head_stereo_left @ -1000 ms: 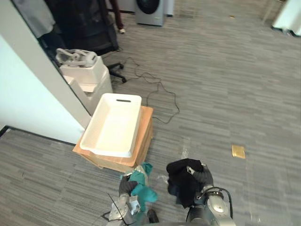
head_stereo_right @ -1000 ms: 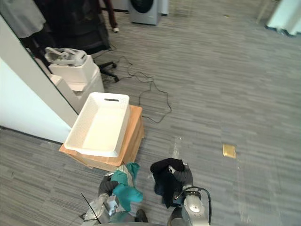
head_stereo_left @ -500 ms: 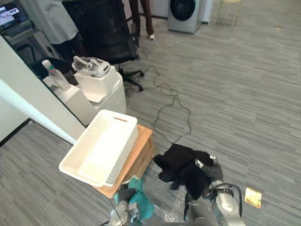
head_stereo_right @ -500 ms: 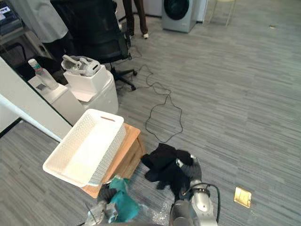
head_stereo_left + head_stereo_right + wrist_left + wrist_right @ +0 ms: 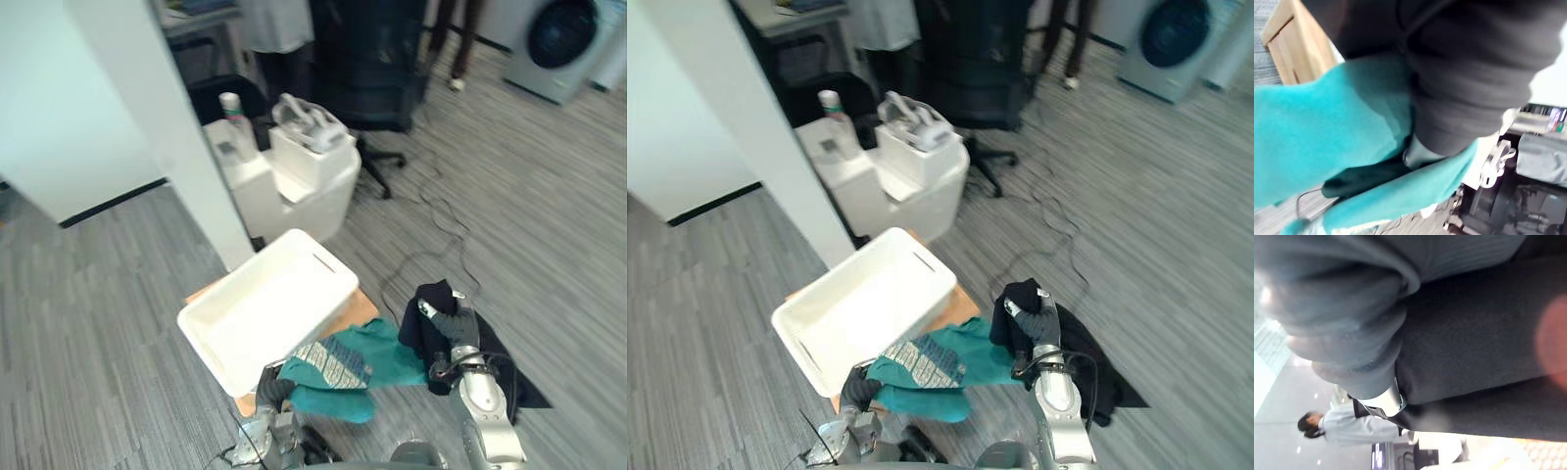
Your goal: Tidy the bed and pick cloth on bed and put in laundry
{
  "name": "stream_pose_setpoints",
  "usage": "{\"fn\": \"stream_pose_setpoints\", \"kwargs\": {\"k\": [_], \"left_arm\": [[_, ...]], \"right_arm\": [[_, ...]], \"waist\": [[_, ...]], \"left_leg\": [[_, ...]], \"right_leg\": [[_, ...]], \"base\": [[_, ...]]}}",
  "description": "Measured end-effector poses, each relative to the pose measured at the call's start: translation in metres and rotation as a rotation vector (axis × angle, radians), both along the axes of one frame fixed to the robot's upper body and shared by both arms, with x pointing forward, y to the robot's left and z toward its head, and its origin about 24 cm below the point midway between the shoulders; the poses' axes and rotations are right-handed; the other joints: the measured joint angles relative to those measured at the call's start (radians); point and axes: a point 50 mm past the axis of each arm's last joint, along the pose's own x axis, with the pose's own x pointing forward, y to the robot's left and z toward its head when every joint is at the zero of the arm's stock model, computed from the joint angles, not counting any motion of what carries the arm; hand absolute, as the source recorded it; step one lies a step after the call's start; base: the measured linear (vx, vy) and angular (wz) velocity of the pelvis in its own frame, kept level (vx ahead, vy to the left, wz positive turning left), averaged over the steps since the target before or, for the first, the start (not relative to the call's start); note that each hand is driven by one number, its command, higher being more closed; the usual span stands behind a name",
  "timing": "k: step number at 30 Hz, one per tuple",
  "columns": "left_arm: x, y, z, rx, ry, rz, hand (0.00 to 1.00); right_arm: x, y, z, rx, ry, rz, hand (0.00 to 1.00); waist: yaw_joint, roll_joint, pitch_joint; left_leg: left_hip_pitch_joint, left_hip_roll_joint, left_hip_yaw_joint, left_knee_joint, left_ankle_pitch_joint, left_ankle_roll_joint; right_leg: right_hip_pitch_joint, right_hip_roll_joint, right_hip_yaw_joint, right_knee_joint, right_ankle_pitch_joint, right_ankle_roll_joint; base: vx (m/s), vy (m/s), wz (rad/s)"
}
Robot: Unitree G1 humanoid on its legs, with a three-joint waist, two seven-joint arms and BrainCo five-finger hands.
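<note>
The teal printed cloth (image 5: 345,364) is clenched in the left hand (image 5: 271,385), and the black cloth (image 5: 427,305) in the right hand (image 5: 451,325), fingers curled. The white plastic laundry basket (image 5: 257,315) on the wooden crate (image 5: 359,310) lies just ahead-left, nearer the left hand. The wrapped fabric is shown close in the wrist views.

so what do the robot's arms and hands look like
Both arms are silver-grey. The right hand has a dark ribbed cover over its back and wrist, and dark fingers with silver tips; the left hand shows the same dark cover.
</note>
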Motion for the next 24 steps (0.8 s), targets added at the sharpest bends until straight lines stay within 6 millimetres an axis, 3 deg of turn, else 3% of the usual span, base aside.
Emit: {"fn": "stream_pose_setpoints", "kwargs": {"k": [1,3,6,8,9,10,11,12,14,15,19,22,24], "left_arm": [[-0.001,0.007,-0.001,0.027,0.004,-0.007,1.00],[-0.003,0.015,-0.001,0.054,0.010,-0.013,1.00],[-0.006,0.016,-0.004,0.059,0.031,-0.025,1.00],[-0.008,0.020,-0.004,0.074,0.036,-0.029,1.00],[-0.010,0.029,-0.006,0.094,0.050,-0.023,1.00],[-0.015,0.026,-0.011,0.076,0.080,0.002,1.00],[-0.018,0.025,-0.012,0.068,0.088,0.006,1.00],[-0.021,0.021,-0.013,0.055,0.097,0.006,1.00],[-0.021,0.019,-0.013,0.042,0.097,0.013,1.00],[-0.020,0.017,-0.013,0.038,0.095,0.010,1.00],[-0.014,0.013,-0.012,0.016,0.083,0.014,1.00],[-0.016,0.013,-0.012,0.005,0.088,0.020,1.00],[-0.016,0.014,-0.013,-0.008,0.091,0.031,1.00]], "right_arm": [[0.000,0.004,0.001,0.007,-0.008,0.000,1.00],[0.002,0.005,0.013,-0.003,-0.060,0.001,1.00],[0.005,0.001,0.039,-0.023,-0.170,-0.021,1.00],[0.009,0.003,0.054,-0.022,-0.236,-0.021,1.00],[0.011,0.005,0.067,-0.024,-0.291,-0.019,1.00],[0.016,0.005,0.076,-0.069,-0.328,-0.003,1.00],[0.017,0.005,0.082,-0.091,-0.354,0.006,1.00],[0.020,0.009,0.103,-0.129,-0.443,0.031,1.00],[0.025,0.018,0.131,-0.178,-0.568,0.079,1.00],[0.030,0.026,0.147,-0.191,-0.641,0.121,1.00],[0.043,0.056,0.181,-0.224,-0.784,0.266,1.00],[0.057,0.078,0.190,-0.251,-0.805,0.376,1.00],[0.065,0.083,0.192,-0.267,-0.797,0.395,1.00]], "waist": [[0.001,-0.002,-0.001],[0.002,-0.002,-0.001],[0.002,-0.013,-0.002],[0.008,-0.055,-0.012],[0.014,-0.097,-0.015],[0.018,-0.073,-0.030],[0.026,-0.066,-0.036],[0.038,-0.041,-0.053],[0.034,-0.035,-0.059],[0.032,-0.040,-0.061],[0.036,-0.052,-0.069],[0.041,-0.071,-0.089],[0.051,-0.082,-0.097]], "left_leg": [[0.014,-0.001,-0.045,-0.003,0.000,0.000],[0.025,-0.002,-0.123,-0.008,0.000,0.000],[0.023,-0.008,-0.218,-0.003,0.003,-0.005],[0.026,-0.033,-0.240,-0.005,0.007,-0.027],[0.037,-0.054,-0.255,-0.003,-0.008,-0.074],[0.039,-0.015,-0.249,0.001,-0.023,-0.104],[0.041,0.003,-0.241,0.006,-0.026,-0.110],[0.043,0.040,-0.220,0.017,-0.036,-0.127],[0.049,0.062,-0.202,0.014,-0.029,-0.145],[0.053,0.069,-0.197,0.011,-0.028,-0.149],[0.069,0.070,-0.195,-0.005,-0.019,-0.162],[0.072,0.062,-0.201,-0.022,-0.014,-0.168],[0.068,0.057,-0.210,-0.028,-0.008,-0.166]], "right_leg": [[-0.038,0.028,0.075,0.029,-0.028,0.013],[-0.093,0.082,0.176,-0.031,-0.063,0.005],[-0.122,0.137,0.295,-0.314,-0.067,0.000],[-0.120,0.135,0.350,-0.505,0.061,-0.009],[-0.107,0.111,0.374,-0.555,0.147,0.073],[-0.070,0.146,0.368,-0.609,0.157,0.057],[-0.056,0.165,0.367,-0.644,0.168,0.054],[-0.026,0.203,0.369,-0.713,0.198,0.042],[-0.006,0.232,0.375,-0.768,0.233,0.026],[0.008,0.242,0.375,-0.800,0.250,0.023],[0.037,0.253,0.373,-0.855,0.297,0.019],[0.049,0.248,0.365,-0.875,0.314,0.020],[0.051,0.244,0.346,-0.878,0.320,0.021]], "base": [[0.32,-0.084,1.39],[0.30,-0.136,1.25],[0.18,-0.202,1.04],[0.12,-0.226,0.58],[0.10,-0.264,0.26],[0.10,-0.235,0.03],[0.15,-0.188,-0.41],[0.15,-0.112,-0.42],[0.12,-0.112,-0.37],[0.07,-0.086,-0.22],[0.02,-0.033,-0.04],[-0.04,-0.005,0.07],[-0.09,-0.018,0.17]]}}
